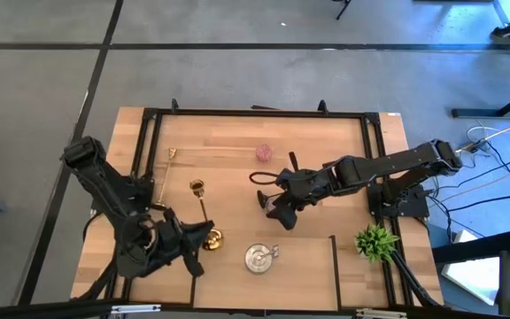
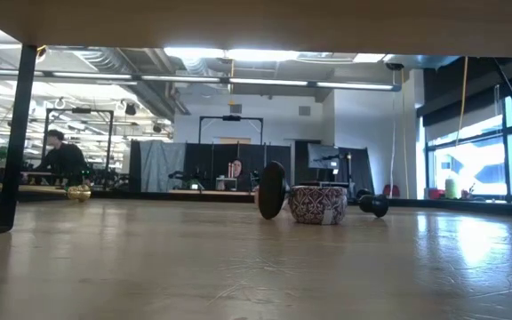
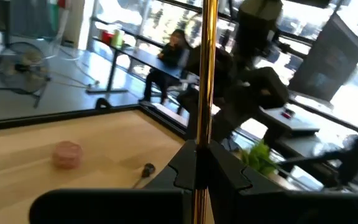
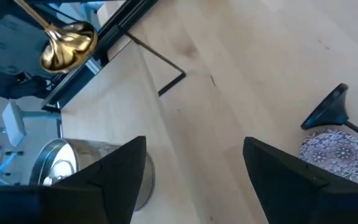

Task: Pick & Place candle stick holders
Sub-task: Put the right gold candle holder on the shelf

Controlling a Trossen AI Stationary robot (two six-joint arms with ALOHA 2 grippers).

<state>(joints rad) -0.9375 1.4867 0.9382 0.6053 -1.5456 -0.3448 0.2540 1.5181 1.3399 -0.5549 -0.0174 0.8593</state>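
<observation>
My left gripper [image 1: 191, 239] is at the near left, shut on a gold candle stick holder whose bell-shaped foot [image 1: 212, 237] also shows in the right wrist view [image 4: 67, 46]. My right gripper [image 1: 282, 214] is open and empty over the table's middle. The black thin-stemmed holder [image 1: 261, 196] lies on its side just left of it, and its foot shows in the low view [image 2: 271, 189]. A pink glittery holder [image 1: 264, 152] stands beyond it. The shiny silver round holder [image 1: 259, 257] stands near the front edge. My left gripper pinches the gold holder's thin stem [image 3: 206, 134] between its two fingers, which come level from the table's left and lie across it. The stem stands about upright and runs on above and below the fingers. Whether the foot rests on the table, I cannot tell.
One more gold holder lies at the left: a slim one [image 1: 168, 173]. A green spiky plant [image 1: 376, 241] stands at the near right. A black frame [image 1: 255, 112] rims the table. People sit in the room beyond.
</observation>
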